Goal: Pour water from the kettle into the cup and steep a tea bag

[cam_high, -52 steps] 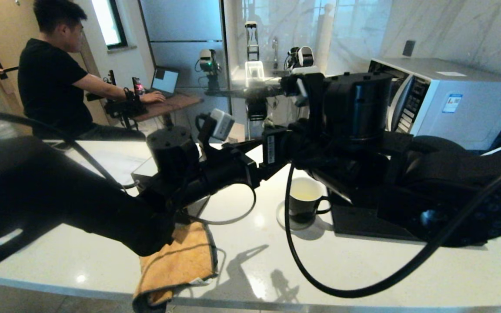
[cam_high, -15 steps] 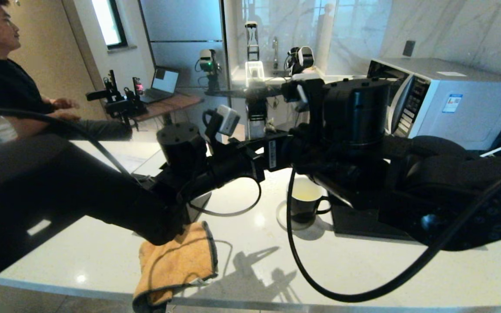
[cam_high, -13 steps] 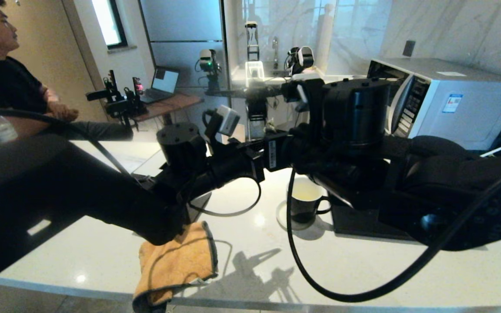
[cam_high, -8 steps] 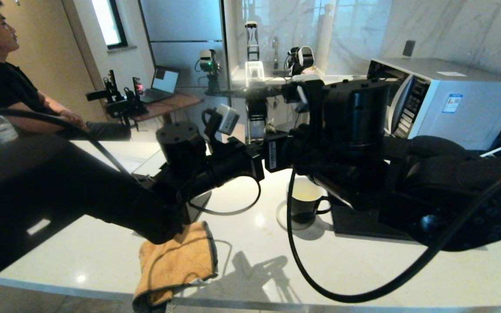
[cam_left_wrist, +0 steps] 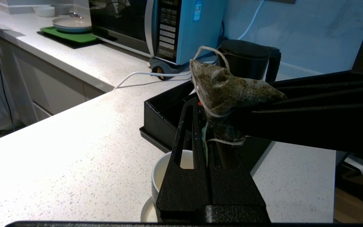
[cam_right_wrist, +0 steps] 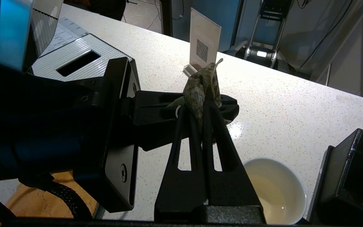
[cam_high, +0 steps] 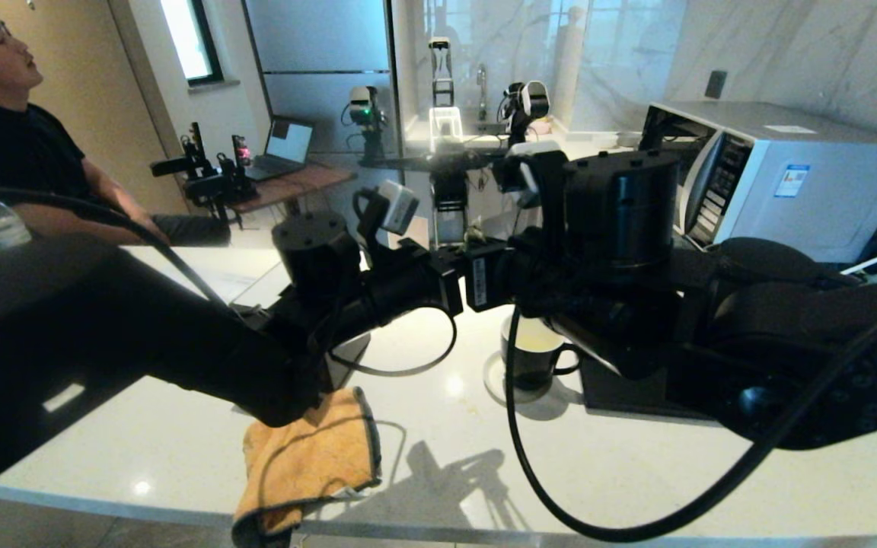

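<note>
White speckled counter [cam_high: 636, 472] runs under both arms, with a marble wall behind. Above the cup [cam_high: 534, 358], the left gripper [cam_left_wrist: 205, 116] and the right gripper [cam_right_wrist: 202, 108] meet crosswise, each clamped tight on the tea bag [cam_left_wrist: 228, 91], which is pinched between the two pairs of fingers with its white string looped around it. The bag hangs clear of the cup, well above its rim. The cup stands on the counter with pale liquid inside, its handle toward a black tray [cam_left_wrist: 165, 110] beside it. The kettle [cam_left_wrist: 247, 60] stands at the tray's far side, lid on. A microwave [cam_high: 781, 175] sits against the wall beyond. An orange cloth [cam_high: 309, 457] lies at the counter's near edge. A man [cam_high: 12, 152] sits in the background.
</note>
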